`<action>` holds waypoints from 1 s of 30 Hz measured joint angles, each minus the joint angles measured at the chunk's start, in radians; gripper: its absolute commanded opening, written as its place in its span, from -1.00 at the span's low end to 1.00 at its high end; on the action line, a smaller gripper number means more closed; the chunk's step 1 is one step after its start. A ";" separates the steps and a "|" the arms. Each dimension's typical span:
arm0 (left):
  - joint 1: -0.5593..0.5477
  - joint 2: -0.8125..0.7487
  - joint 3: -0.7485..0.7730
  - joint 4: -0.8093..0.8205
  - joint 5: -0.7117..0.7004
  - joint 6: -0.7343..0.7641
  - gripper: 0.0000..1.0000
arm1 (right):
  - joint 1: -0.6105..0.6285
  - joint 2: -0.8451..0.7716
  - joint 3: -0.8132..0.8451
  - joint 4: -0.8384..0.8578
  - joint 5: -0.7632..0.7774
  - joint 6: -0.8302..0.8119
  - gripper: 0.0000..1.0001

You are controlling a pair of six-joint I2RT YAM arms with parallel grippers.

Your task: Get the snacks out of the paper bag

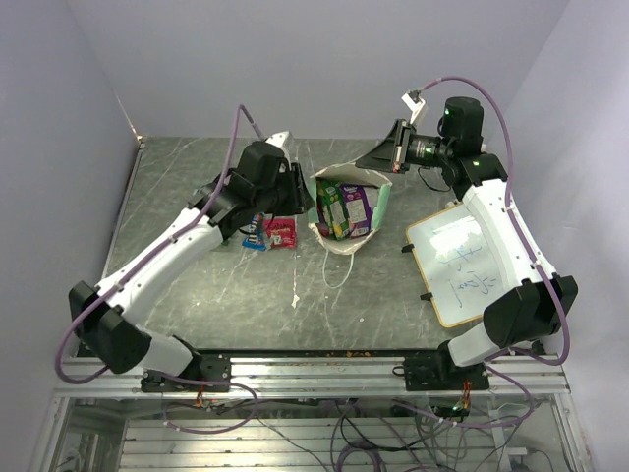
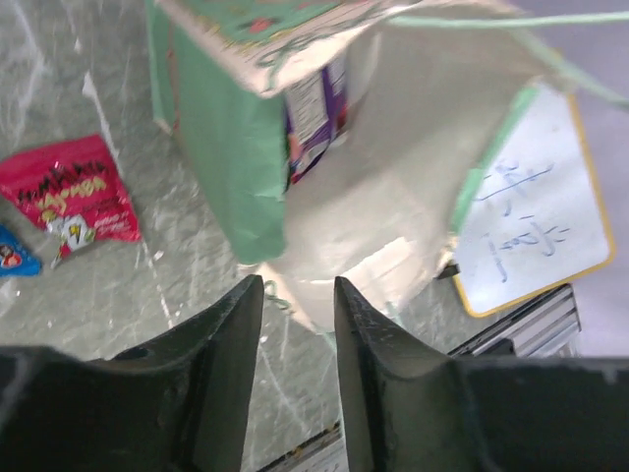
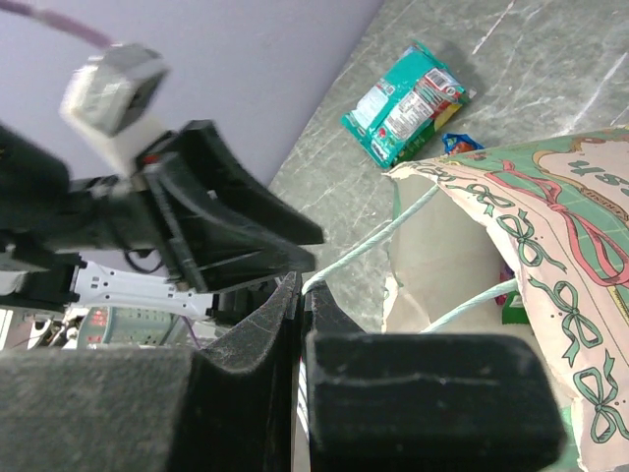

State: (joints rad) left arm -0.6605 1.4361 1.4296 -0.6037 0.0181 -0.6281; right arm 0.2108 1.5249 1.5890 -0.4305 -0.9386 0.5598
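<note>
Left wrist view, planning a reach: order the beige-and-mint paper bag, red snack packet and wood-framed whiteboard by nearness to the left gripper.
1. Beige-and-mint paper bag, directly ahead of left gripper.
2. Red snack packet, left.
3. Wood-framed whiteboard, far right.

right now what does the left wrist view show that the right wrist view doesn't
Only the left wrist view: the red packet lying on the table, the whiteboard beyond the bag, and the left hand open with nothing between its fingers.
Only the right wrist view: a green packet lying on the table, and the right hand shut on a mint string handle of the bag.
Both: the paper bag with its mouth open, and the grey marbled table.
</note>
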 measured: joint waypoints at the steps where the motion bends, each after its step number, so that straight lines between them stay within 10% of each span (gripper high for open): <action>1: -0.019 -0.022 -0.001 0.017 -0.024 -0.003 -0.20 | 0.000 0.000 0.000 0.000 0.000 0.000 -1.00; 11: -0.190 -0.064 -0.057 0.216 -0.142 0.019 -0.49 | 0.000 -0.002 -0.005 0.016 0.002 0.001 -1.00; 30: -0.301 0.328 -0.082 0.448 -0.375 0.086 -0.50 | 0.003 -0.002 -0.004 -0.003 0.013 0.000 -1.00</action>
State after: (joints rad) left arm -0.9611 1.7641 1.3472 -0.1558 -0.3573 -0.5419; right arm 0.2138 1.5227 1.5852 -0.4332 -0.9257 0.5598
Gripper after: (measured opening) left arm 0.232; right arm 0.013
